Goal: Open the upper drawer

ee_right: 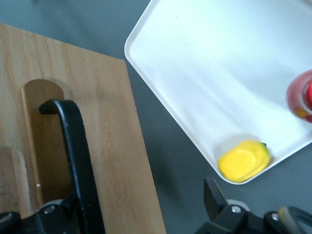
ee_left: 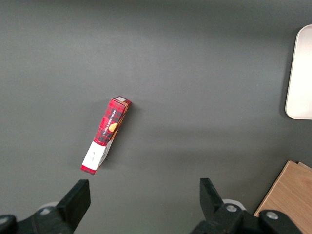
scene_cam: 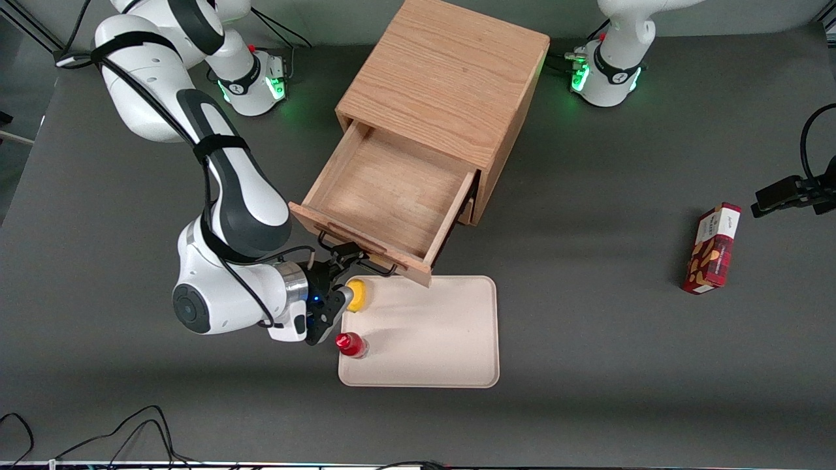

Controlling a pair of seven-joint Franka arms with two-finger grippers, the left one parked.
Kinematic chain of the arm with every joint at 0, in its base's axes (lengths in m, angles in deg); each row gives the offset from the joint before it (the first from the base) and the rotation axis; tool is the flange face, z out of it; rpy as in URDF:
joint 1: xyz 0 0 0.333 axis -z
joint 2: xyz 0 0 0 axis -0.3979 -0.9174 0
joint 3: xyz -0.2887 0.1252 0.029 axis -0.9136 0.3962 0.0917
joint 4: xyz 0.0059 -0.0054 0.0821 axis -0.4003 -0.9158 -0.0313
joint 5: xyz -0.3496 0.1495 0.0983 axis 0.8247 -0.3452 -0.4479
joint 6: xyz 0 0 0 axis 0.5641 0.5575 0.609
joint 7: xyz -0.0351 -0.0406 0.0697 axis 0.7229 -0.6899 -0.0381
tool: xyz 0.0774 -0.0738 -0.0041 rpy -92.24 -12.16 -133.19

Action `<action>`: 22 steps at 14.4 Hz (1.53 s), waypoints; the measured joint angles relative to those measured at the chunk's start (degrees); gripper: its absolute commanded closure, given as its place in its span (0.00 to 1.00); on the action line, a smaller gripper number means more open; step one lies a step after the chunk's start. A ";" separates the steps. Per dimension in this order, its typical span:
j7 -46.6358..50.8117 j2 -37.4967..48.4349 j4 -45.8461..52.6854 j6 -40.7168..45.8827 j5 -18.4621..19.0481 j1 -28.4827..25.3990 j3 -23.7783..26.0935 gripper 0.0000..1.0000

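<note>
The upper drawer [scene_cam: 392,196] stands pulled well out of the cabinet [scene_cam: 450,78]. The gripper [scene_cam: 339,258] is at its handle [ee_right: 78,161], fingers spread. Retreating carelessly could catch the handle or hit the tray [scene_cam: 457,339].

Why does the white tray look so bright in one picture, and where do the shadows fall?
Right wrist view: the tray is washed out by glare, while the claw at the black handle stays dark. Front view: soft shadows lie on the table beside the drawer and cabinet.
</note>
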 measured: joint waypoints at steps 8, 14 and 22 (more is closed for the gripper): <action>0.01 -0.03 1.84 1.92 -0.34 0.02 0.26 0.00; 0.06 2.85 3.53 6.43 0.05 0.02 0.93 0.00; 18.22 25.68 0.59 16.61 15.71 1.22 -1.49 0.00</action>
